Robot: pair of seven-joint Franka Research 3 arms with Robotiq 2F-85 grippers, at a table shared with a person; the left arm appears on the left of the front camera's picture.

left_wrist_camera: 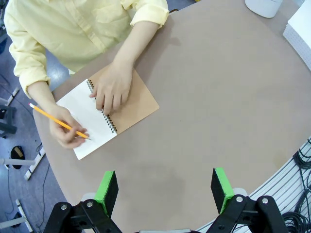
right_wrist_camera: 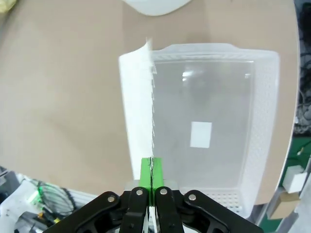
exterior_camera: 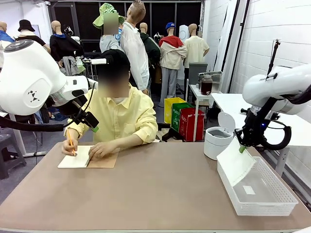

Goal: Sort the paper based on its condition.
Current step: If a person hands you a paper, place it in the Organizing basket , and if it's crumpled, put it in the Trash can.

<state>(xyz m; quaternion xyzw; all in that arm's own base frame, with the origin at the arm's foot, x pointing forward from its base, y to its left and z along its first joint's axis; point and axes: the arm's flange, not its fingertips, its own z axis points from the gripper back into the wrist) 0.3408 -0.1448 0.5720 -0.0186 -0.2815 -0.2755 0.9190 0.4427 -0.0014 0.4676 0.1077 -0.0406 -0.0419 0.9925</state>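
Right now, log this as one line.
right fingers: shut on paper | paper: at basket edge | left fingers: open above table | person: writing in notebook

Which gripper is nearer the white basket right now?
Right. The right gripper pinches the paper just above the white basket, at its left edge; the left gripper hangs open far off, by the person's notebook.

Right pincer [exterior_camera: 241, 148] holds paper [exterior_camera: 235, 166] over the basket [exterior_camera: 265, 209].
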